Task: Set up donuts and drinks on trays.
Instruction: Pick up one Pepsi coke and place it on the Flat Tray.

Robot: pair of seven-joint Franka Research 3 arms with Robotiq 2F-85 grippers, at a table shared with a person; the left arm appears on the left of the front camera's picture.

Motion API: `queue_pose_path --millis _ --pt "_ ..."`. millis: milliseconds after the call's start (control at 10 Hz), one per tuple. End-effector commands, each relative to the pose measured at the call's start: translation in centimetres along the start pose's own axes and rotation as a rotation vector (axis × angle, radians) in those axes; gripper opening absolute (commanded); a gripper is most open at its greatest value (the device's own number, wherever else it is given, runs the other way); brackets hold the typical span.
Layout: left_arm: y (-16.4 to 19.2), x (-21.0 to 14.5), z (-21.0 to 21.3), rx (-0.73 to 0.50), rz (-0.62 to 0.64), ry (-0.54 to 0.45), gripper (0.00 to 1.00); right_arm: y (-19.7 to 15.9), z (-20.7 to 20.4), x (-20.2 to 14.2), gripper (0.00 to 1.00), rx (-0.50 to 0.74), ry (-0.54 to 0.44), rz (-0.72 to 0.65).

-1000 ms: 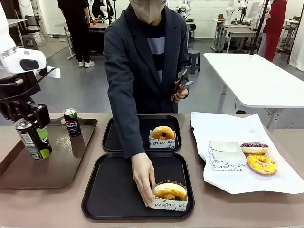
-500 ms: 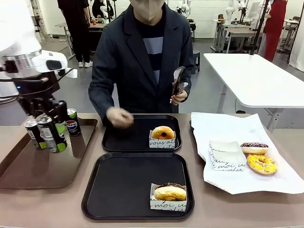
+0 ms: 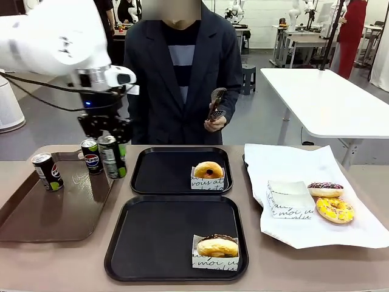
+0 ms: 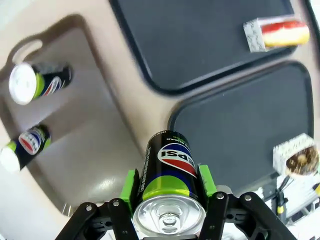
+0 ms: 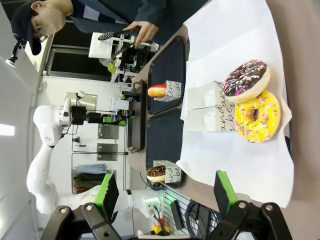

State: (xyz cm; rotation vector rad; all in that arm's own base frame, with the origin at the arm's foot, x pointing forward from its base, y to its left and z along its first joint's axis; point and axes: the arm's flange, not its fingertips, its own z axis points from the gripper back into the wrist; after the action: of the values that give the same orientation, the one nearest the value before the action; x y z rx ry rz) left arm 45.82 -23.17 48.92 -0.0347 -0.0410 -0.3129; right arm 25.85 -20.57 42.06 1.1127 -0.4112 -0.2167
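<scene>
1. Currently, the left end effector [image 3: 111, 145] grips a green-accented can [image 3: 112, 160] by its sides, near the silver top, its green pads pressed against the can.
2. The can hangs upright over the right edge of the brown tray [image 3: 55, 222], just beside the far black tray [image 3: 155, 177]; the left wrist view places it above the strip of counter [image 3: 61, 267] between the brown tray and the black trays.
3. Two other cans [image 3: 47, 173] stand upright on the brown tray, one near its left rim and one toward its far right corner, close to the held can.
4. The far black tray carries a glazed donut [image 3: 208, 170] in a white sleeve near its right side.
5. The near black tray [image 3: 158, 240] carries a chocolate-topped donut [image 3: 217, 244] in a sleeve at its near right corner.
6. The right end effector [image 5: 165, 192] stands wide apart and holds nothing, pointing mostly sideways, with the white paper [image 3: 292, 164] in its view.
7. On that paper lie a sprinkled chocolate donut [image 3: 325, 189] and a yellow donut [image 3: 334, 209], touching each other, with an empty sleeve [image 3: 289, 198] just beside them.
8. Across the counter, a person's hand [image 3: 214, 123] holds tongs [image 3: 217, 98] upright at chest height.
</scene>
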Motion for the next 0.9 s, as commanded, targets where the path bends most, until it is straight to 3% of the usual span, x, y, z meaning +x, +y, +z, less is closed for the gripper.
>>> queue_pose_path --millis 0,300,800 --pt "-1.3 4.0 -1.0 0.037 0.029 -0.027 0.58 -0.1 -0.1 0.0 1.0 0.016 -0.01 0.01" --pt "-3.0 8.1 -5.2 0.106 0.065 -0.07 0.58 -0.1 -0.1 0.0 1.0 0.016 -0.01 0.01" --pt "-3.6 10.2 -8.7 0.097 0.085 -0.11 0.58 -0.1 -0.1 0.0 1.0 0.016 -0.01 0.01"
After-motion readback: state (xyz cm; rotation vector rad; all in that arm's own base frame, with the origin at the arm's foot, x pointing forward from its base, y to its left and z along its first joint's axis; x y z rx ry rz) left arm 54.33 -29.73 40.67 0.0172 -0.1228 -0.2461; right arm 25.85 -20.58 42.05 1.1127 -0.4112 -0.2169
